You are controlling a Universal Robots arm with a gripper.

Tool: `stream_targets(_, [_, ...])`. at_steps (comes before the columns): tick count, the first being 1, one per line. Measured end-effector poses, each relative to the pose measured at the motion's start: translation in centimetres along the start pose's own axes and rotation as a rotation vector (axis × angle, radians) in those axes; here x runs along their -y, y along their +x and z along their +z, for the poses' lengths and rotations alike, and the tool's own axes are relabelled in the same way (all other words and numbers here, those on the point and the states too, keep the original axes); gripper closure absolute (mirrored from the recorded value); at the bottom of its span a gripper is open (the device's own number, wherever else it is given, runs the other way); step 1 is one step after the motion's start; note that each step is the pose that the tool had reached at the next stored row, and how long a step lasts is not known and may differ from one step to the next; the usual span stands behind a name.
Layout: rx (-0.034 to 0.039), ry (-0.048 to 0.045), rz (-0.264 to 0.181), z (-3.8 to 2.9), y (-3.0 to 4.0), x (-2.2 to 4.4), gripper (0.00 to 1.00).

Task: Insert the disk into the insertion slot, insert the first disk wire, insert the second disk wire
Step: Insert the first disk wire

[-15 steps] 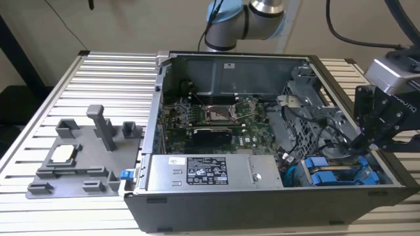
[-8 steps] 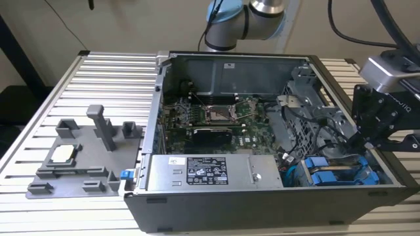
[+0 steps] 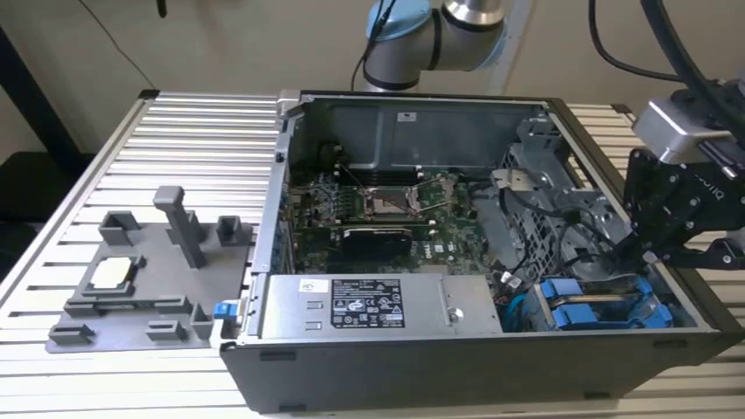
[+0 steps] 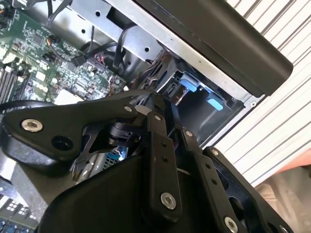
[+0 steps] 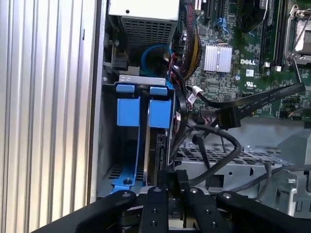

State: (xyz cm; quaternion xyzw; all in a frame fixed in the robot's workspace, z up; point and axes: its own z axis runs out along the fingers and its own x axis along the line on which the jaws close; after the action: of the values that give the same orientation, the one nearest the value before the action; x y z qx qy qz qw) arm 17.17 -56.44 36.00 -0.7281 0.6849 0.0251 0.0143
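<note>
Open computer case (image 3: 466, 371) across the middle and right of the exterior view. Black gripper (image 3: 634, 258) at the right edge, tip down inside the case's drive bay (image 3: 654, 307) at lower right; apart or together, cannot tell. Disk (image 5: 158, 145) seated in that bay in its blue carrier, just beside the other blue-ended carrier (image 5: 128, 116), with the gripper at its rear end.

The black linkage of my jaws crowds the centre of the frame. Past it lie the green motherboard (image 4: 58, 63), two blue carrier tabs (image 4: 188, 83) in the drive bay, the case's dark wall (image 4: 218, 43) and the ribbed worktop (image 4: 282, 107).
</note>
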Motion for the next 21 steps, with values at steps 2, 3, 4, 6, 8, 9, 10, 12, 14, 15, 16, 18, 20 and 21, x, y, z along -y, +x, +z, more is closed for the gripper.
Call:
stream_targets(2, [0.0012, 0.0001, 0.000, 0.00, 0.00, 0.00, 0.81])
stream_targets(3, [0.0014, 0.0001, 0.000, 0.00, 0.00, 0.00, 0.81])
stream_targets(4, [0.0015, 0.0001, 0.000, 0.00, 0.00, 0.00, 0.81])
stream_targets(6, [0.0028, 0.0002, 0.000, 0.02, 0.01, 0.00, 0.81])
stream_targets(8, [0.0076, 0.0005, 0.000, 0.08, 0.10, 0.00, 0.81])
stream_targets(9, [0.0105, 0.0007, 0.001, 0.12, 0.18, -0.01, 0.81])
stream_targets(10, [0.0132, 0.0009, 0.002, 0.18, 0.30, -0.01, 0.81])
stream_targets(12, [0.0180, 0.0014, 0.004, 0.30, 0.52, -0.02, 0.81])
stream_targets(14, [0.0219, 0.0017, 0.005, 0.43, 0.73, -0.02, 0.81])
stream_targets(15, [0.0230, 0.0019, 0.006, 0.50, 0.80, -0.03, 0.81])
stream_targets(16, [0.0241, 0.0020, 0.008, 0.60, 0.81, -0.02, 0.81])
stream_targets(18, [0.0253, 0.0026, 0.015, 0.73, 0.82, -0.02, 0.81])
stream_targets(20, [0.0284, 0.0031, 0.021, 0.88, 0.85, -0.01, 0.81])
stream_targets(21, [0.0299, 0.0034, 0.023, 0.94, 0.87, 0.01, 0.81])
